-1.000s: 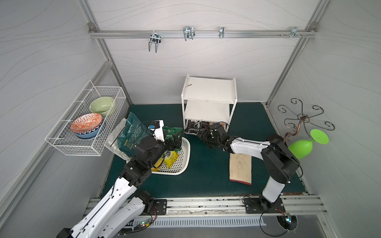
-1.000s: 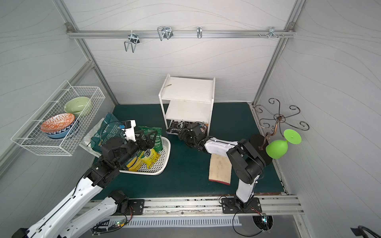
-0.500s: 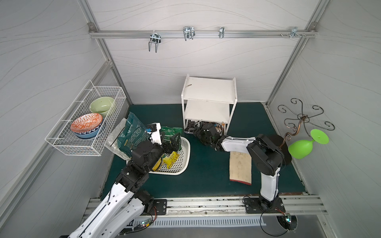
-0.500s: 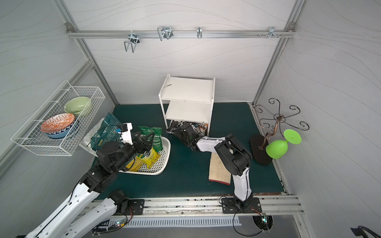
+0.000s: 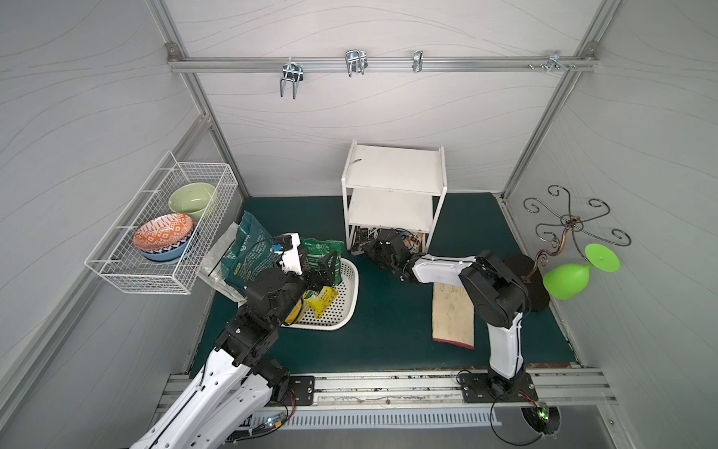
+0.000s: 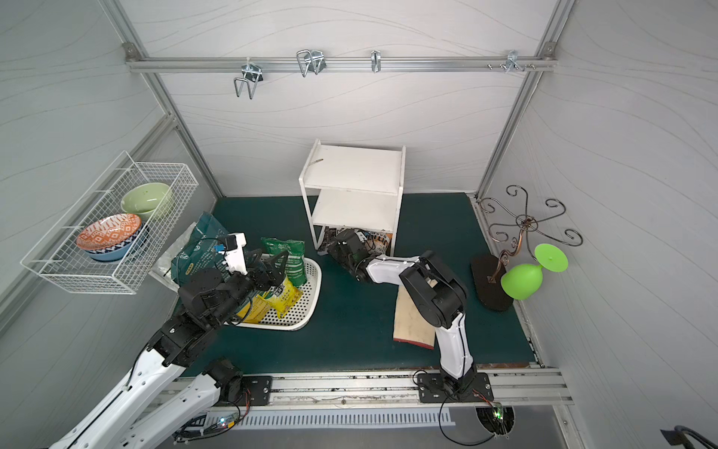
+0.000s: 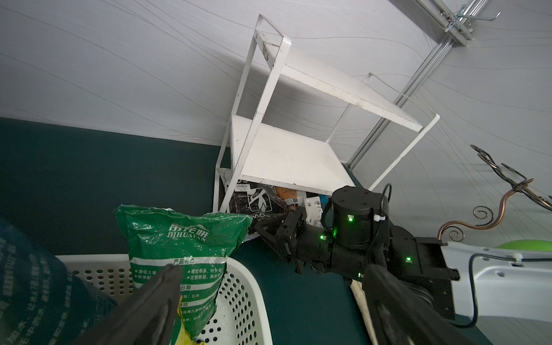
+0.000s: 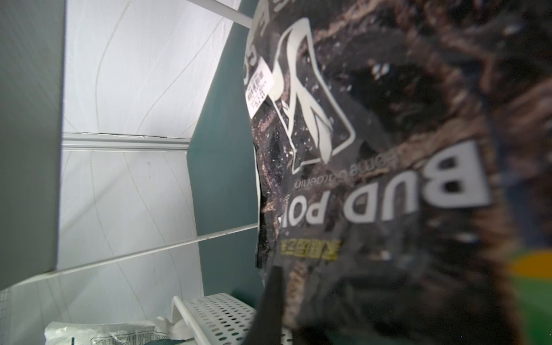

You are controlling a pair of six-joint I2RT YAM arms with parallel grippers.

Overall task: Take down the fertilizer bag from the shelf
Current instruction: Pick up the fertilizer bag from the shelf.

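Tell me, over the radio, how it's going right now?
Right gripper shut on dark fertilizer bag, bag still under shelf middle board. Left gripper open, over white basket. Shelf legs crowd the exit.

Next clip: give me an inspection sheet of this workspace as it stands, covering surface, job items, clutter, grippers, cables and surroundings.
Surface: dark green mat, no spills seen.
Job's things: white shelf with its top and middle boards bare; dark fertilizer bag on the bottom tier, under the middle board.
Clutter: perforated basket holding a green bag and yellow bags; teal bag beside it; tan board flat on the mat.
Grippers: left gripper open above the basket; right gripper shut at the bag's edge, but whether it grips the bag cannot be told.
Cables: loose leads at the front rail.
Surroundings: wire basket with bowls; green goblet hanging from a scrolled stand.
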